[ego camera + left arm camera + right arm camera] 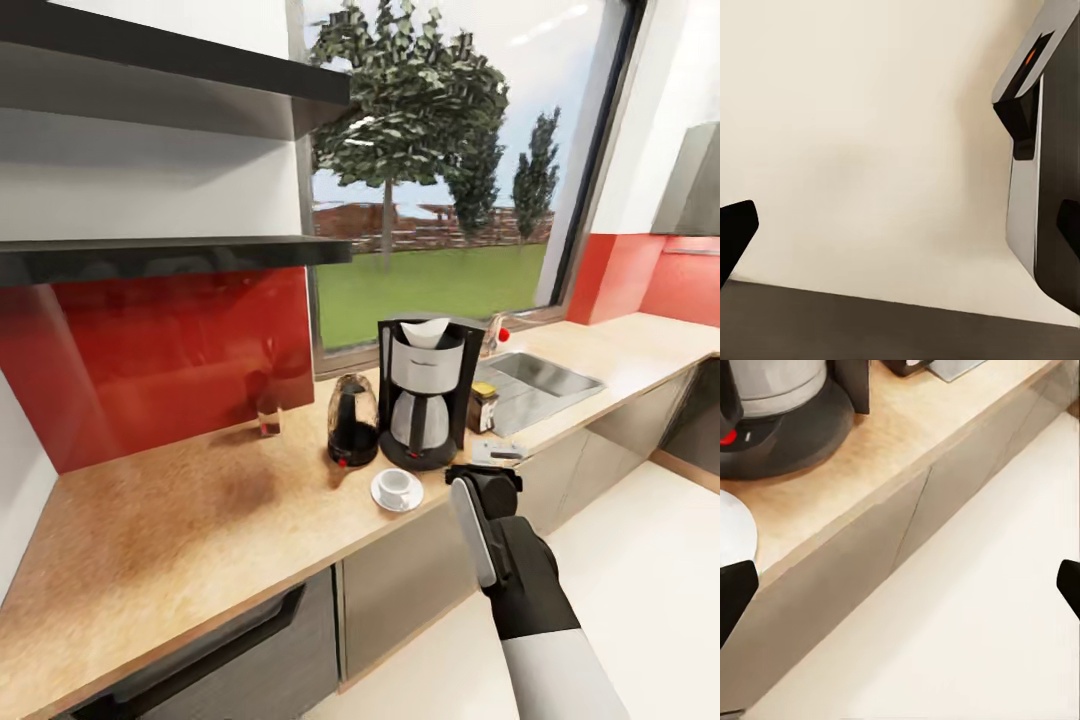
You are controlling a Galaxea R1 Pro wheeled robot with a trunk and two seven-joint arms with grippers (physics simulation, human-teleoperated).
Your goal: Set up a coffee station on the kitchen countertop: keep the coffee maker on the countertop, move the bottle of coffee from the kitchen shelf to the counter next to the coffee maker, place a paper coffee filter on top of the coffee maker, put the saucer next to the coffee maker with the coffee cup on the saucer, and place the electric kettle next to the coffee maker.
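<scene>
We judge the station complete: on the counter stand kettle (352, 420), maker (428, 405) with filter (427, 329), jar (483, 407), cup (398, 485) on saucer (383, 497); our right gripper (900, 589) hangs apart, holding nothing.

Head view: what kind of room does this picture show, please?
Most likely a home kitchen. A long countertop with a steel sink runs under a big window, a red backsplash covers the wall, and a coffee maker stands beside an electric kettle.
</scene>
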